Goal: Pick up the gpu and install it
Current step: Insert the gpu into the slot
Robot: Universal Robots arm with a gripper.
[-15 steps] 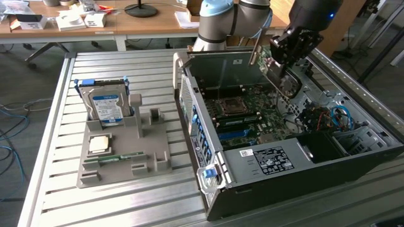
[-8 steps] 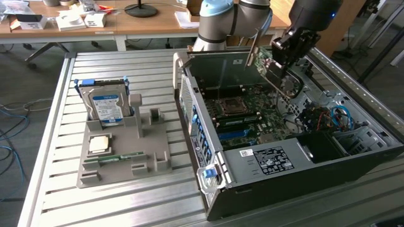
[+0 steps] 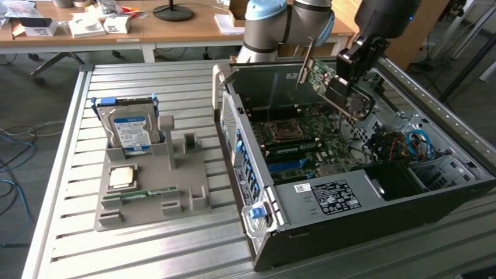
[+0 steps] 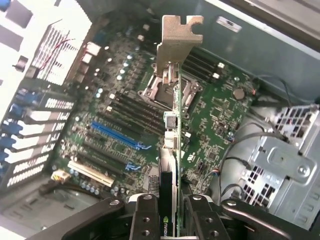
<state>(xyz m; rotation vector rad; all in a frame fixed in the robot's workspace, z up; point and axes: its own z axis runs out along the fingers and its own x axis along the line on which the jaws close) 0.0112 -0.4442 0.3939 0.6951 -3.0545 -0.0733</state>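
Holding the gpu (image 4: pixel 171 130) clamped edge-on in the hand (image 4: pixel 172 217), above the motherboard (image 4: pixel 125 115) inside the open computer case (image 3: pixel 326 218). Part of an NVIDIA mark readable near the fingers (image 4: pixel 145 220). On the table (image 3: pixel 155 247), a blue-labelled hard drive (image 3: pixel 130 131), wording illegible.

The grey and blue arm (image 3: pixel 287 23) stands at the far edge of the table (image 3: pixel 147 75) and bends over toward the exterior view's right. Its black wrist points down. The gripper (image 3: pixel 349 72) hangs in the air, up off the table. Its two fingers (image 4: pixel 145 220) squeeze tight on the gpu (image 3: pixel 329 81), one on each flat side.
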